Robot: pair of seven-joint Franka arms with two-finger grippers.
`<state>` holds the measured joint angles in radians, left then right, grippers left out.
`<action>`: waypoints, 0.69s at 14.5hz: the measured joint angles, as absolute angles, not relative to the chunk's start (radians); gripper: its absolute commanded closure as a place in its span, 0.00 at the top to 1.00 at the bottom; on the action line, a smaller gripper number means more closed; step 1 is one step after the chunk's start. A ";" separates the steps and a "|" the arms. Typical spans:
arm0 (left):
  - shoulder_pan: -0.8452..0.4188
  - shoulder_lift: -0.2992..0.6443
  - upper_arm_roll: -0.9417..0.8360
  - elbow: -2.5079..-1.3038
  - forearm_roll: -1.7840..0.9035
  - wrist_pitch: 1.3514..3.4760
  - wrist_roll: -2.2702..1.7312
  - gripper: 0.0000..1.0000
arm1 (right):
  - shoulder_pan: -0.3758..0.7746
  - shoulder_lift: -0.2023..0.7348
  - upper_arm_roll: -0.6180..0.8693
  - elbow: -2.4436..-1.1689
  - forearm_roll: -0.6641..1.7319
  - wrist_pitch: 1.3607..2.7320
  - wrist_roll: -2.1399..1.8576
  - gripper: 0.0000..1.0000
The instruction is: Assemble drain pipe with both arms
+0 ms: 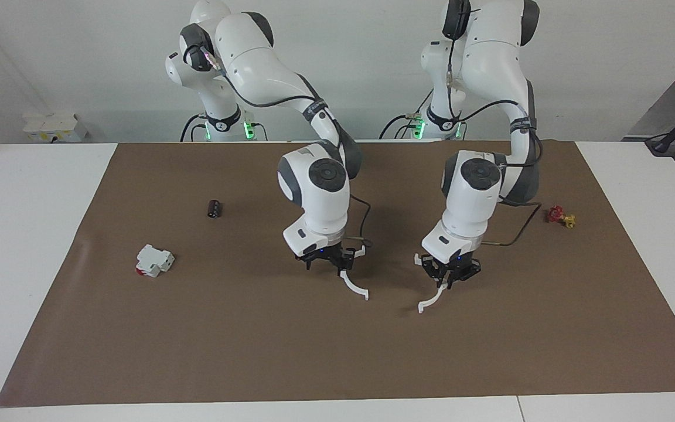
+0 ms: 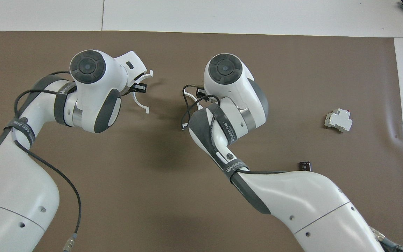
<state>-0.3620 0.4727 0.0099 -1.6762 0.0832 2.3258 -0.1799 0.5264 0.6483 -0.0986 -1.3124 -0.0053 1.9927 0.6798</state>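
Observation:
The drain pipe is in two white half-ring arcs with a gap of mat between them, their open sides facing each other. My left gripper (image 1: 449, 274) (image 2: 139, 87) is shut on one arc (image 1: 434, 299) (image 2: 136, 101) and holds it just above the middle of the brown mat. The other arc (image 1: 354, 285) sits low at the mat, right under one fingertip of my right gripper (image 1: 329, 262). That gripper's fingers are spread open; I cannot tell whether it touches the arc. From overhead the right wrist hides part of this arc.
A white block with a red end (image 1: 154, 261) (image 2: 338, 120) and a small dark cylinder (image 1: 214, 208) lie toward the right arm's end of the brown mat (image 1: 255, 351). A red and yellow valve (image 1: 560, 216) lies toward the left arm's end.

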 measured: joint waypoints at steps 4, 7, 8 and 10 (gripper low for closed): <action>-0.420 0.482 0.010 -1.684 0.089 2.326 -0.286 0.00 | 0.412 0.523 -0.096 -1.294 0.002 1.826 0.510 0.83; -0.456 0.483 0.010 -1.706 0.091 2.330 -0.344 0.00 | 0.331 0.422 -0.096 -1.291 0.011 1.688 0.350 0.83; -0.465 0.483 0.011 -1.716 0.092 2.335 -0.354 0.00 | 0.301 0.388 -0.096 -1.290 0.021 1.647 0.296 0.83; -0.477 0.483 0.011 -1.733 0.092 2.344 -0.361 0.00 | 0.242 0.313 -0.096 -1.290 0.030 1.569 0.213 0.83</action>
<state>-0.4768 0.4829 0.0108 -1.7332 0.0919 2.3441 -0.3606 0.2421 0.3131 -0.0958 -1.2903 0.0304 1.5690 0.2132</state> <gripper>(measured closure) 0.797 0.172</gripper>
